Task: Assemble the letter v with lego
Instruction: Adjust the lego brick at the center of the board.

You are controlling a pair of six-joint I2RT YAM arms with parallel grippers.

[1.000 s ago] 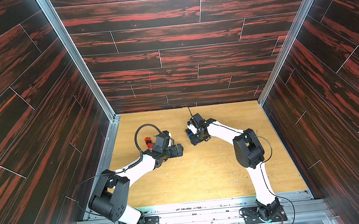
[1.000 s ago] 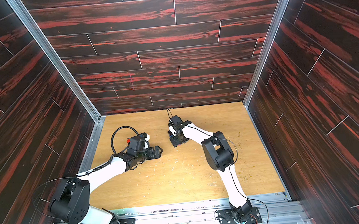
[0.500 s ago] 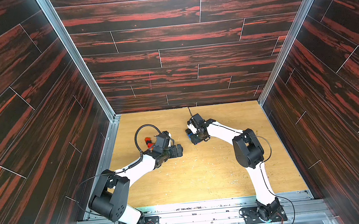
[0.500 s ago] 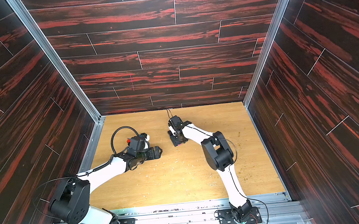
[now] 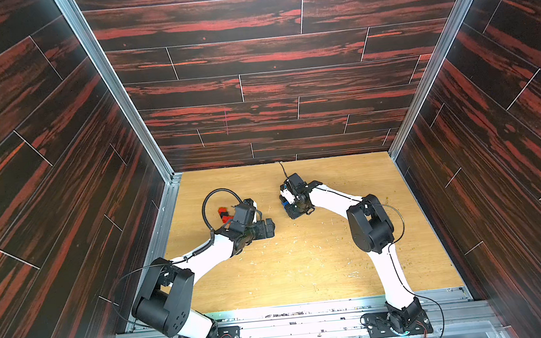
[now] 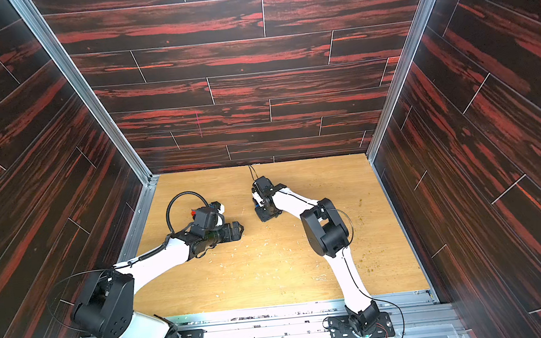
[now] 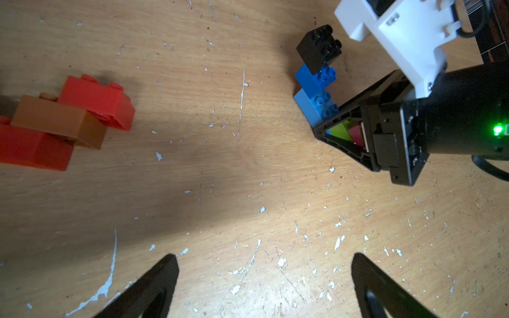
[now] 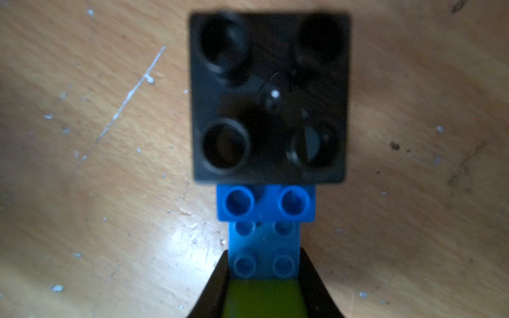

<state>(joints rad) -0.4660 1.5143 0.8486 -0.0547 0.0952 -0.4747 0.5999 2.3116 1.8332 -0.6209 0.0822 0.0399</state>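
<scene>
A stepped lego stack stands on the table: black brick [image 8: 270, 96] on top, blue brick [image 8: 265, 203] below it, then a long light blue brick [image 8: 264, 242] and a green brick [image 8: 264, 298]. My right gripper [image 8: 264, 252] is shut on this stack, its fingers flanking the light blue and green bricks. The left wrist view shows the same stack [image 7: 314, 79], with a pink-red brick [image 7: 357, 134] beside the green one between the right fingers. My left gripper [image 7: 264, 258] hangs open over bare table. Two red bricks [image 7: 96, 102] and an orange-brown brick [image 7: 57, 121] lie joined to its side.
In both top views the arms meet mid-table, left gripper [image 5: 269, 227] short of the right gripper [image 5: 291, 209]. Red bricks [image 5: 223, 212] peek out behind the left wrist. The wooden table [image 5: 304, 267] is walled in by dark panels on three sides.
The right gripper's jaws have closed onto the stack. Both arms stay about where they were, and the left gripper remains wide open.
</scene>
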